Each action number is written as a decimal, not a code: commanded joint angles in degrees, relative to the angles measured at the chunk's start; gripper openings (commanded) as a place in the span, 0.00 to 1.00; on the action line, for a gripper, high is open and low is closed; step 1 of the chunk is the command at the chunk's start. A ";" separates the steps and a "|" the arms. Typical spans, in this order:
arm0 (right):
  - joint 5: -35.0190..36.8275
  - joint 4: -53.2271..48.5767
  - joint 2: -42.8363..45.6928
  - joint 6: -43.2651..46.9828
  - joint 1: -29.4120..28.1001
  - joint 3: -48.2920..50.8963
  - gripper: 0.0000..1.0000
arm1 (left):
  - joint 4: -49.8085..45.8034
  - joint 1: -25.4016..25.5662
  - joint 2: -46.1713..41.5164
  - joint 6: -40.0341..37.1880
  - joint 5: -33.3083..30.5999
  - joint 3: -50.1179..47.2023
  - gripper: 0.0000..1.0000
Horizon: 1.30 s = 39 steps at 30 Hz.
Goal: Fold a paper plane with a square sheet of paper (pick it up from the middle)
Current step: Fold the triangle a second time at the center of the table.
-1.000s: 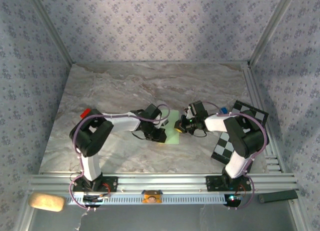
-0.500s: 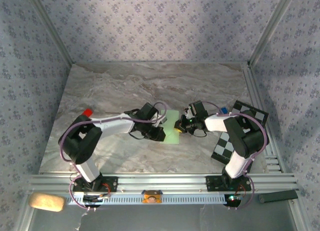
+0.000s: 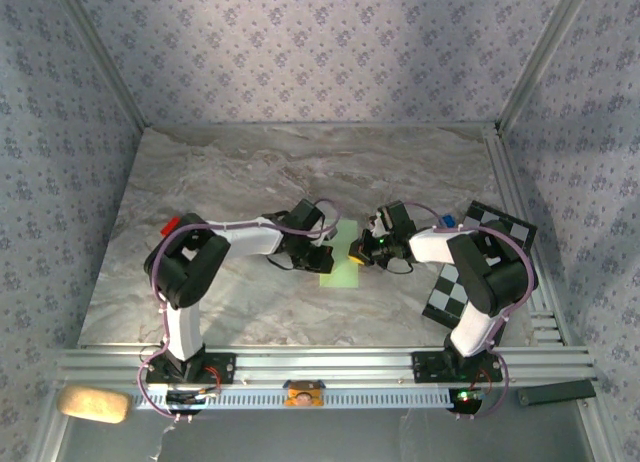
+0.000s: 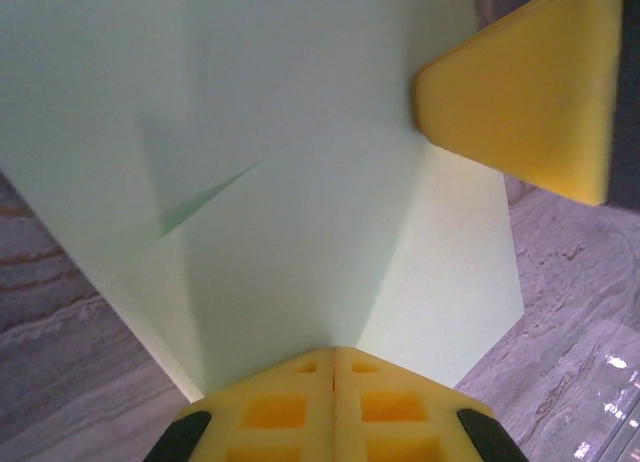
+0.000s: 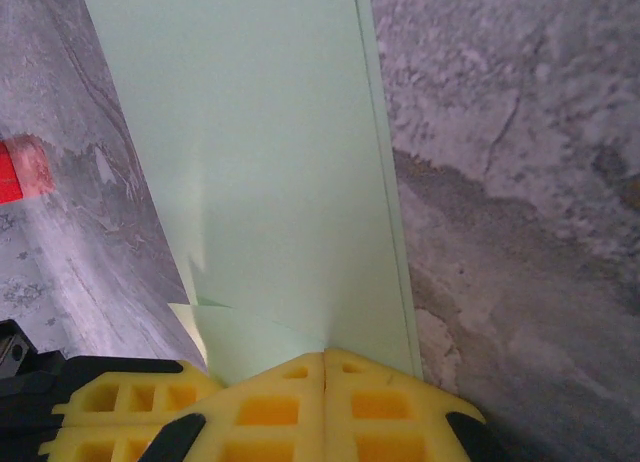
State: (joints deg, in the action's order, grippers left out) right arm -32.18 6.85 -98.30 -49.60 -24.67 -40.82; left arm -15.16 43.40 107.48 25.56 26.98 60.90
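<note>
The square sheet of paper lies at the middle of the marble worktop, between the two arms, partly folded into a narrow pale green strip that runs from the centre of the overhead frame down towards the near edge. The left end effector meets it from the left and the right end effector from the right, and the two are close together. In the left wrist view the left end effector has its yellow jaws shut together at the bottom centre, with its tip on the paper where several creases converge, and the right end effector enters at the upper right. In the right wrist view the right end effector is likewise fully closed at the edge of the paper. I cannot tell whether either one nips a layer or only presses on it. The sheet looks very light, thin and limp. It should keep a pressed crease, but it may slide on the smooth stone or buckle and tear if dragged. Holding it by the middle, close to the centre crease, seems safest. A checkered board sits at the right of the worktop.
</note>
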 commanded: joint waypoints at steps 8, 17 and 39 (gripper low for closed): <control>0.49 -2.81 3.11 3.45 -2.86 -1.82 0.02 | 3.90 0.07 0.45 3.44 -1.97 -5.97 0.00; 1.76 -2.25 0.25 1.33 -3.46 1.25 0.02 | 3.40 0.09 0.06 3.44 -2.20 -5.36 0.00; 7.61 -14.68 9.66 8.95 5.26 -3.67 0.08 | 7.69 2.52 -6.90 8.14 -7.82 -2.05 0.20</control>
State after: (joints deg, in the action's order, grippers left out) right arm -27.29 0.01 -92.40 -44.42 -18.57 -43.35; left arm -4.08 46.15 103.81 35.42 21.96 54.85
